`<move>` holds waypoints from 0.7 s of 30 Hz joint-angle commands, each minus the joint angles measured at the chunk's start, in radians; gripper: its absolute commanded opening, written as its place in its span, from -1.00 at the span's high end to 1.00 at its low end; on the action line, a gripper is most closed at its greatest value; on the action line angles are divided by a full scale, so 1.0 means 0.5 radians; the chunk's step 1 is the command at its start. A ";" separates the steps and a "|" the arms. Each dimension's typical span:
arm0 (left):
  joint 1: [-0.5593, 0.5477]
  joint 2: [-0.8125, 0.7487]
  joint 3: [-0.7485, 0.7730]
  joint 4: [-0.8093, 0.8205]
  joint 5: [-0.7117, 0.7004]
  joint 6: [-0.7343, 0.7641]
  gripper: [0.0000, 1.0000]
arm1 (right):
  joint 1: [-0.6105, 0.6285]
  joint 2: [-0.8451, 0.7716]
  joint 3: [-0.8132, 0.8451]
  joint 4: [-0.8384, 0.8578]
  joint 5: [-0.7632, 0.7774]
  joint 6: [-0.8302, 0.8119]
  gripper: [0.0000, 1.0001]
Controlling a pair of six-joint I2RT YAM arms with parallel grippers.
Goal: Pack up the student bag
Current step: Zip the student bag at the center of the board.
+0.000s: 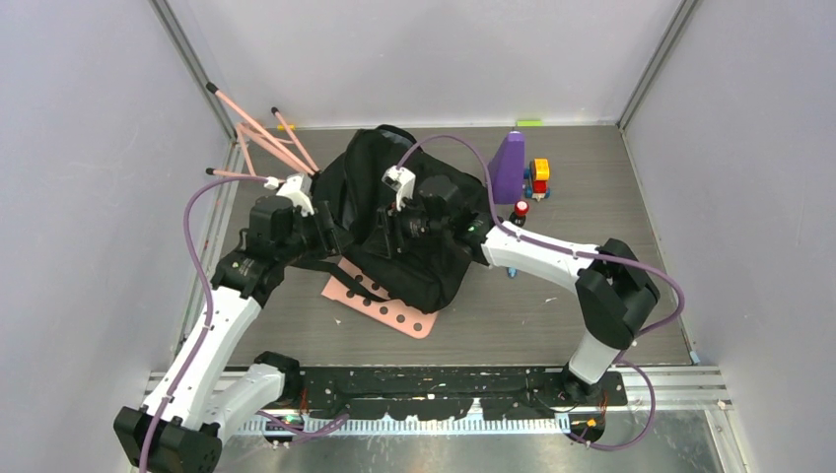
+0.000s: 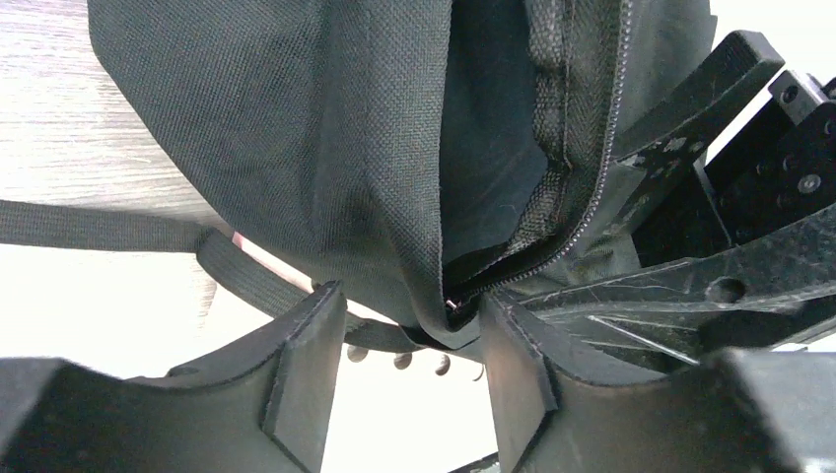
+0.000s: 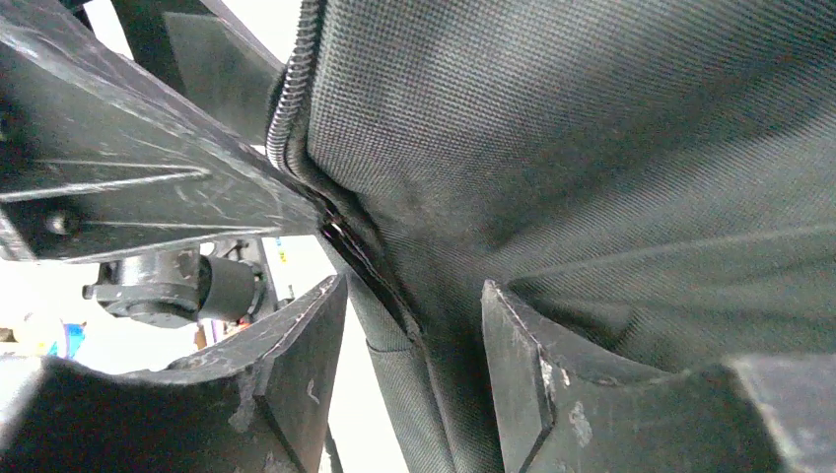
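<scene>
The black student bag [image 1: 414,256] lies in the middle of the table, partly on a pink perforated board [image 1: 394,313]. My left gripper [image 1: 330,235] is at the bag's left edge. In the left wrist view the left gripper [image 2: 412,301] is open. A fold of bag fabric [image 2: 296,128] and the end of the zipper [image 2: 582,197] hang between its fingertips, touching only the right finger [image 2: 518,365]. My right gripper [image 1: 396,235] is over the bag's middle. It is open in the right wrist view [image 3: 414,291], with bag fabric [image 3: 592,148] and the zipper edge between the fingers.
A pink rod frame [image 1: 266,138] stands at the back left. A purple object [image 1: 509,166], coloured blocks [image 1: 538,177] and a small red-topped item [image 1: 520,209] sit to the right of the bag. Each wrist view shows the other gripper's fingers close by.
</scene>
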 commanded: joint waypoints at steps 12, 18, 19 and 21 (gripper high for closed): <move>-0.005 -0.091 -0.108 0.170 0.088 0.094 1.00 | -0.064 0.150 0.311 -0.321 -0.569 -0.136 0.07; -0.005 -0.175 -0.157 0.215 0.139 0.218 1.00 | -0.115 0.194 0.341 -0.351 -0.545 -0.182 0.07; -0.005 -0.190 -0.163 0.217 0.148 0.243 1.00 | -0.131 0.198 0.344 -0.343 -0.549 -0.179 0.07; -0.005 -0.218 -0.166 0.211 0.158 0.289 1.00 | -0.150 0.195 0.354 -0.344 -0.559 -0.166 0.07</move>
